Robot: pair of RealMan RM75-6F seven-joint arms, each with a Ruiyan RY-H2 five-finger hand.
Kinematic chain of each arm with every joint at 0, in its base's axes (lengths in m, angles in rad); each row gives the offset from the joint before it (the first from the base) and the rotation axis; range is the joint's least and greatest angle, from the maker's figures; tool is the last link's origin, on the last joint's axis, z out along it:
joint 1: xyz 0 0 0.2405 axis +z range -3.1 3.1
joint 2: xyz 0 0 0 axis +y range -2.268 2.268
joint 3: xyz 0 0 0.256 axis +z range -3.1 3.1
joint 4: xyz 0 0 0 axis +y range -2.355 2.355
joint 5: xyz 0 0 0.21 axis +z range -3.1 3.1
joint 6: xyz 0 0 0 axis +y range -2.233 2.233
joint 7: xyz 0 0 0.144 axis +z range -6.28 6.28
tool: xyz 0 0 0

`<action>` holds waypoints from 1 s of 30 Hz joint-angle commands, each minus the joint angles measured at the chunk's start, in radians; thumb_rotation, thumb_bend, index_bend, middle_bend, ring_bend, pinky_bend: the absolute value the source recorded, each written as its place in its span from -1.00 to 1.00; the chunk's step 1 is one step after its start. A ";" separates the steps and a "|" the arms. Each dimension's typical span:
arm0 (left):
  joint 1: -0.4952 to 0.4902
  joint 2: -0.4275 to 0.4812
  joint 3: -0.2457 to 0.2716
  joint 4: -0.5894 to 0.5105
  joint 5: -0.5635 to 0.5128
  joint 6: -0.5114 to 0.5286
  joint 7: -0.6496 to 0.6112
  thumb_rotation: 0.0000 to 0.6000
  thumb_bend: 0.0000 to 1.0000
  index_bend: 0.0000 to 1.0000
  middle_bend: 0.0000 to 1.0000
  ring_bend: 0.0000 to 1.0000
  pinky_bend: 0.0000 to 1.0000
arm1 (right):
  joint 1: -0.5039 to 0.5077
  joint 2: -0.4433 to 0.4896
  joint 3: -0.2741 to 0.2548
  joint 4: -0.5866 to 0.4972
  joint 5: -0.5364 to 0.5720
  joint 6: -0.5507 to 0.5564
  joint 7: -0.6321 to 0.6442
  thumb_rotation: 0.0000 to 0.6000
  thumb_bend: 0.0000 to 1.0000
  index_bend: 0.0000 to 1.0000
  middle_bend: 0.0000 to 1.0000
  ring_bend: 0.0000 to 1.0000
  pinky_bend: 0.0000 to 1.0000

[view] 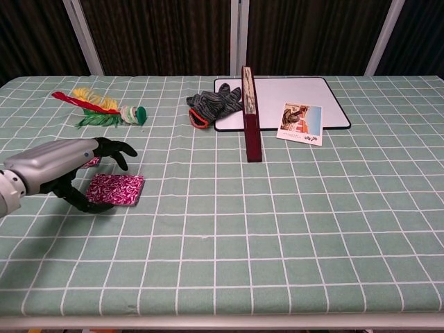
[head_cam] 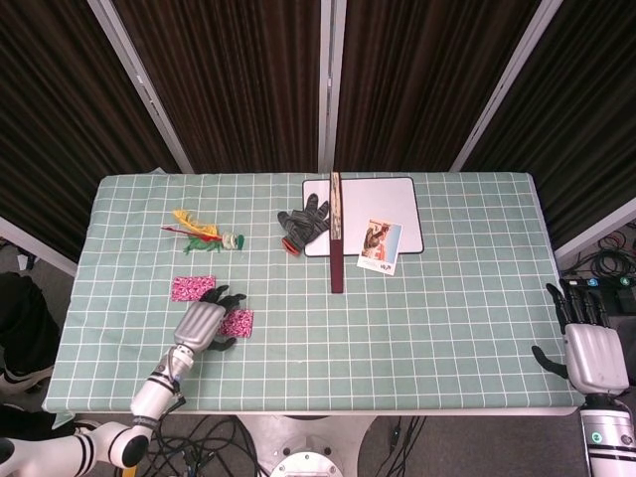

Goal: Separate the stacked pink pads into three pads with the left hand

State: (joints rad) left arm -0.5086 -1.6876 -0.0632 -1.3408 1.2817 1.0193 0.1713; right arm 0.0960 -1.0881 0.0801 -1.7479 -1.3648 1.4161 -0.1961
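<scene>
**Left hand over the near pink pad**

Left hand (head_cam: 206, 324) reaches in from the near left, palm down, its dark fingers (view: 119, 148) spread and arched over the left edge of the near pink pad (view: 116, 189). Whether a fingertip touches the pad cannot be told; nothing is lifted or held. This pad lies flat on the bench (head_cam: 447, 298), near its left front. A second pink pad (head_cam: 193, 288) lies flat just beyond it, further left, the two apart; in the chest view the hand hides most of it.

Farther back on the left lies a feathered toy (head_cam: 204, 235) in red, yellow and green. Toward the middle, a grey work glove (head_cam: 305, 223) rests against the left edge of a whiteboard (head_cam: 383, 199). A dark red book (view: 250, 118) stands upright on that board, and a photo card (head_cam: 379, 244) lies at its near right corner.

Right hand (head_cam: 587, 350) sits off the near right corner of the bench, fingers apart, holding nothing.
</scene>
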 commanded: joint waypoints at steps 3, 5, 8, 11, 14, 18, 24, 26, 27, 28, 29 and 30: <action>0.001 0.007 0.003 -0.007 -0.003 -0.005 0.003 1.00 -0.53 -0.68 -0.38 -0.91 -0.75 | 0.001 -0.004 -0.002 0.002 0.001 -0.004 -0.003 1.00 -0.74 -1.00 -1.00 -1.00 -1.00; 0.002 0.006 0.005 -0.006 -0.003 -0.005 0.005 1.00 -0.53 -0.66 -0.36 -0.91 -0.75 | 0.001 -0.003 -0.002 0.000 0.003 -0.005 -0.005 1.00 -0.74 -1.00 -1.00 -1.00 -1.00; 0.002 0.001 0.005 0.004 0.001 -0.002 0.008 1.00 -0.53 -0.65 -0.35 -0.91 -0.75 | 0.001 -0.001 -0.002 -0.004 0.004 -0.004 -0.009 1.00 -0.74 -1.00 -1.00 -1.00 -1.00; 0.003 -0.015 0.010 0.033 0.021 0.023 0.037 1.00 -0.53 -0.64 -0.35 -0.90 -0.75 | 0.000 0.001 -0.001 -0.006 0.007 -0.004 -0.011 1.00 -0.74 -1.00 -1.00 -1.00 -1.00; 0.006 -0.027 0.014 0.050 0.033 0.037 0.041 1.00 -0.53 -0.64 -0.36 -0.88 -0.75 | -0.001 0.001 -0.001 -0.006 0.011 -0.004 -0.011 1.00 -0.74 -1.00 -1.00 -1.00 -1.00; 0.010 -0.030 0.016 0.057 0.039 0.039 0.024 1.00 -0.53 -0.64 -0.38 -0.88 -0.75 | 0.000 0.001 -0.001 -0.007 0.014 -0.008 -0.013 1.00 -0.74 -1.00 -1.00 -1.00 -1.00; 0.011 -0.021 0.013 0.052 0.042 0.035 0.010 1.00 -0.53 -0.64 -0.39 -0.88 -0.75 | 0.003 -0.002 -0.001 -0.007 0.017 -0.012 -0.017 1.00 -0.74 -1.00 -1.00 -1.00 -1.00; 0.010 -0.019 0.013 0.050 0.043 0.033 0.006 1.00 -0.53 -0.64 -0.39 -0.88 -0.75 | 0.003 -0.003 -0.001 -0.007 0.017 -0.014 -0.018 1.00 -0.74 -1.00 -1.00 -1.00 -1.00; 0.010 -0.017 0.012 0.049 0.043 0.032 0.003 1.00 -0.53 -0.64 -0.39 -0.88 -0.75 | 0.004 -0.004 -0.001 -0.007 0.018 -0.014 -0.019 1.00 -0.74 -1.00 -1.00 -1.00 -1.00; 0.010 -0.016 0.012 0.048 0.044 0.031 0.001 1.00 -0.53 -0.64 -0.39 -0.88 -0.75 | 0.004 -0.004 -0.001 -0.007 0.019 -0.015 -0.019 1.00 -0.74 -1.00 -1.00 -1.00 -1.00; 0.010 -0.015 0.012 0.047 0.044 0.030 0.001 1.00 -0.53 -0.64 -0.39 -0.88 -0.75 | 0.004 -0.004 -0.001 -0.008 0.020 -0.016 -0.020 1.00 -0.74 -1.00 -1.00 -1.00 -1.00; 0.009 -0.014 0.013 0.047 0.044 0.028 0.000 1.00 -0.53 -0.64 -0.39 -0.88 -0.75 | 0.004 -0.004 -0.001 -0.008 0.020 -0.016 -0.021 1.00 -0.74 -1.00 -1.00 -1.00 -1.00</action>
State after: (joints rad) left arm -0.4991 -1.7012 -0.0507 -1.2939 1.3256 1.0478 0.1720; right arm 0.1003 -1.0919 0.0792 -1.7557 -1.3443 1.4001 -0.2168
